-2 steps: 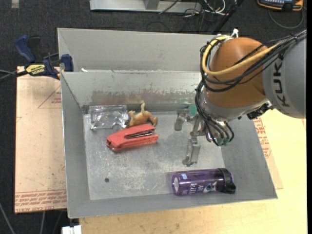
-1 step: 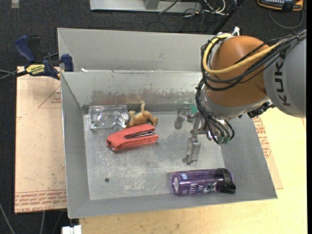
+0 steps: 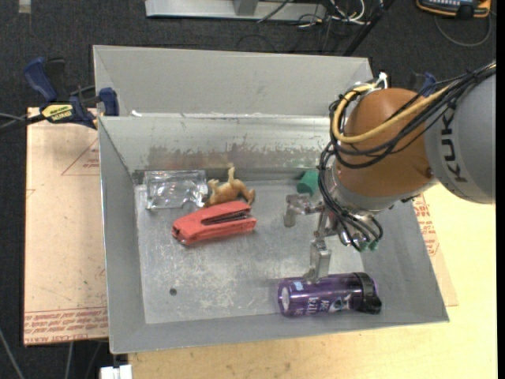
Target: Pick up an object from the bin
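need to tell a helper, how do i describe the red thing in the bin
Look in the grey metal bin, left half of its floor. The long red plastic stapler lies there, in front of a tan toy animal and a crumpled clear wrapper; nothing else inside is red.

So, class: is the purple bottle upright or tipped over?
Tipped over: the purple bottle lies lengthwise in the bin, its black cap pointing right.

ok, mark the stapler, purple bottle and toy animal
stapler (image 3: 215, 223), camera view, middle of its red body
purple bottle (image 3: 319, 297), camera view, middle of its label
toy animal (image 3: 229, 189), camera view, on its tan body
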